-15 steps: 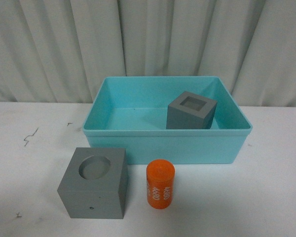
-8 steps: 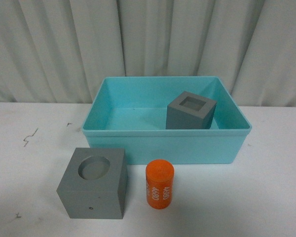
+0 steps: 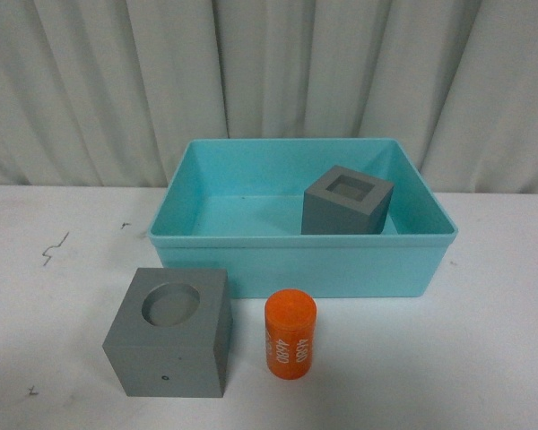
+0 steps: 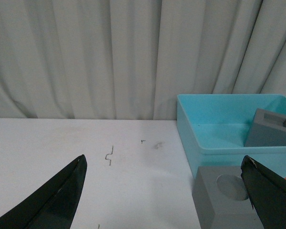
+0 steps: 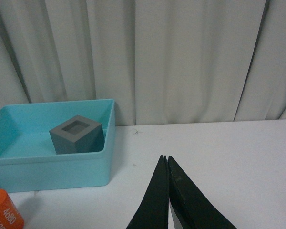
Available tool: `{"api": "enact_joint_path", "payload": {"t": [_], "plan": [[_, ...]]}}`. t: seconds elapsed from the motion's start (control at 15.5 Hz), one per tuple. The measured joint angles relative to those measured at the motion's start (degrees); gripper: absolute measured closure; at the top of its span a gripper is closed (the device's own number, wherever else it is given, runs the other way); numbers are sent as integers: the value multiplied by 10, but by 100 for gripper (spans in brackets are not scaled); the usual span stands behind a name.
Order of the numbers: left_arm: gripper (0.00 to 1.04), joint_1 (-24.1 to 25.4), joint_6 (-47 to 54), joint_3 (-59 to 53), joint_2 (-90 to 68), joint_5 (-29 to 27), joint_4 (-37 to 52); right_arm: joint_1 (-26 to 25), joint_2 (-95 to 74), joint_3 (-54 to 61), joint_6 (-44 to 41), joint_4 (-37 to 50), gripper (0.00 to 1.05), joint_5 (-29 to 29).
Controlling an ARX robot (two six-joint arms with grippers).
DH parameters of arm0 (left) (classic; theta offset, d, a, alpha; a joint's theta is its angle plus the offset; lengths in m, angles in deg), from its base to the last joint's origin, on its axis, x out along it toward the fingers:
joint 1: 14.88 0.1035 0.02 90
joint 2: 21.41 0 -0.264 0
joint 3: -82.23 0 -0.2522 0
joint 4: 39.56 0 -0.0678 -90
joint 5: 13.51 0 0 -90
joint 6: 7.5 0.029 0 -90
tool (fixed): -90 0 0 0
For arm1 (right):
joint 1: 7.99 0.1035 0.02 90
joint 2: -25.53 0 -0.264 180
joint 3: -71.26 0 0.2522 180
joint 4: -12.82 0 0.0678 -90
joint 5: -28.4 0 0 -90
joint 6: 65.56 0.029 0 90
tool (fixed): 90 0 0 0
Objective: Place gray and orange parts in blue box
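The blue box point(image 3: 300, 264) stands on the white table, with a gray cube with a square recess point(image 3: 347, 202) inside it at the right. In front of the box, on the table, sit a gray cube with a round recess point(image 3: 170, 331) and an orange cylinder point(image 3: 290, 333) with white digits. No arm shows in the front view. My left gripper point(image 4: 164, 164) is open, above the table beside the round-recess cube point(image 4: 224, 198), its fingers point(image 4: 62, 195) wide apart. My right gripper point(image 5: 165, 158) is shut on nothing, off to the side of the box point(image 5: 52, 164) and the cylinder point(image 5: 4, 214).
White curtains point(image 3: 269, 81) hang behind the table. Small dark marks point(image 3: 54, 249) dot the tabletop left of the box. Bare white table point(image 5: 219, 157) lies around my right gripper.
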Motion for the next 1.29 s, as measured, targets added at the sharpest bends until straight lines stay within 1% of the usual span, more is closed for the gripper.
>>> {"api": "enact_joint_path", "payload": {"t": [0.26,0.32,0.39,0.58,0.65,0.78,1.04,1.1,1.16,1.23,1.29], "plan": [[7,0,0,0,0,0,0,0,39,0,0,-43,103,0],[7,0,0,0,0,0,0,0,101,0,0,-131,103,1],[7,0,0,0,0,0,0,0,131,0,0,-126,103,2],[7,0,0,0,0,0,0,0,130,0,0,-134,103,1],[7,0,0,0,0,0,0,0,130,0,-1,-135,97,1],[7,0,0,0,0,0,0,0,130,0,-1,-135,73,1],[7,0,0,0,0,0,0,0,130,0,-1,-135,24,1],[7,-1,-4,1,-1,-3,-9,0,130,0,-1,-135,7,1],[7,-17,-33,28,-24,-35,-88,0,130,0,-1,-135,4,1],[7,-61,-102,82,-115,-90,-178,0,130,0,-2,-136,8,1],[7,-99,-173,123,-176,-110,-206,0,130,0,-2,-135,6,2]]}}
